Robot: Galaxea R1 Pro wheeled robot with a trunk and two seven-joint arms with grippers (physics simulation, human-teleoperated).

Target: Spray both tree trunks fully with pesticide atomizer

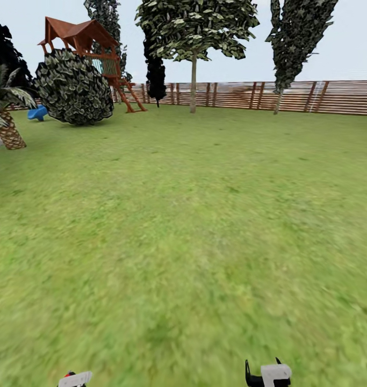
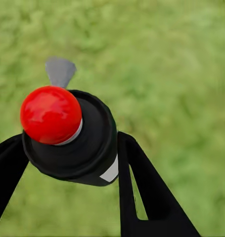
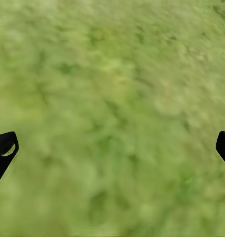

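In the head view a pale-trunked tree (image 1: 193,80) stands upper centre by the fence (image 1: 312,97) across the lawn (image 1: 183,226); the left wrist view shows the left pincer (image 2: 67,163) clamped round the atomizer (image 2: 72,138), seemingly light, rigid and smooth, best held at its black collar; the right wrist view shows the right pincer (image 3: 112,148) spread wide over grass.
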